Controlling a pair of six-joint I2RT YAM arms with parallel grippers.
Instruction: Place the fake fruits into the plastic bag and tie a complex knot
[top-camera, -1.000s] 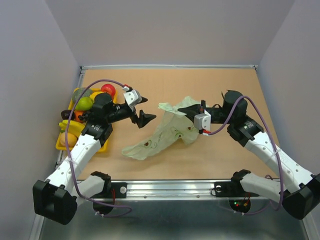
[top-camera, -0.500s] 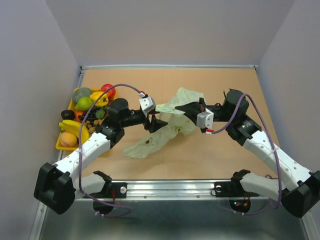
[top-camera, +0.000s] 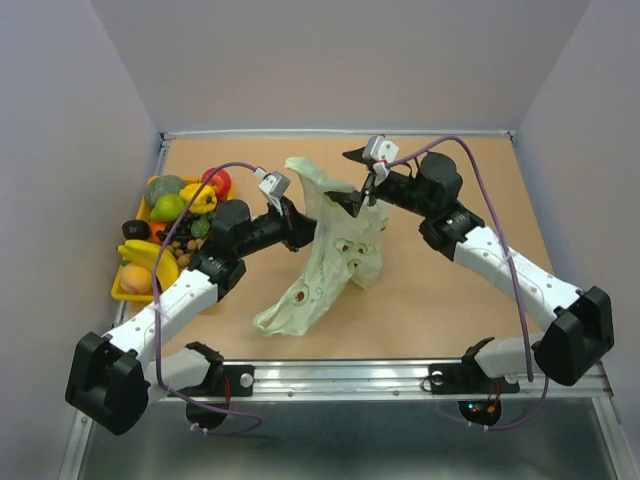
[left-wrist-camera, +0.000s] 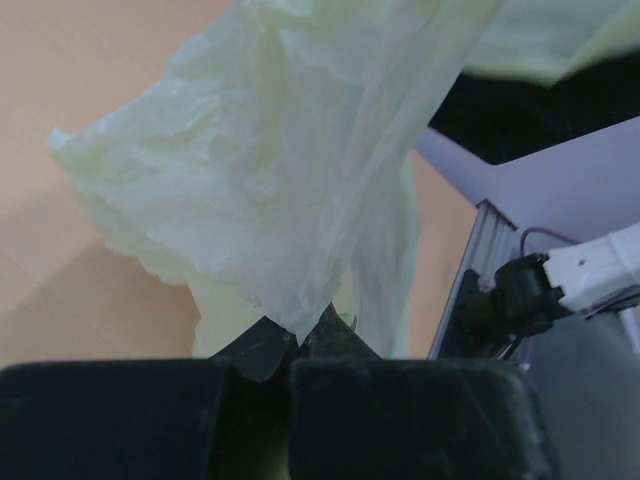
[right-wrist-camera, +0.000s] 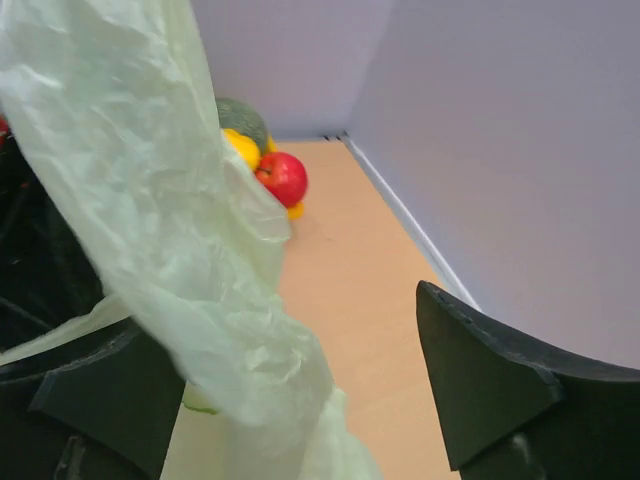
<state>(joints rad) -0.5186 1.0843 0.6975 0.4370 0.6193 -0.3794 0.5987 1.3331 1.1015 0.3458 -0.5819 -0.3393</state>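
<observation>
The plastic bag, pale green and crinkly, is pulled up at its top and trails down to the table at the front left. My left gripper is shut on the bag's upper edge; in the left wrist view the film fans out from the pinched fingertips. My right gripper stands open just right of the bag's top. In its wrist view the bag drapes between the spread fingers, nearer the left one. The fake fruits lie at the left: red apple, green apple, banana. No knot shows.
The fruits rest in a yellow tray against the left wall. Grey walls close in the table on three sides, and a metal rail runs along the near edge by the arm bases.
My left gripper moved right and shut on the bag. My right gripper let go, opened wide and swung toward the back. The bag was already held up and still hangs.
</observation>
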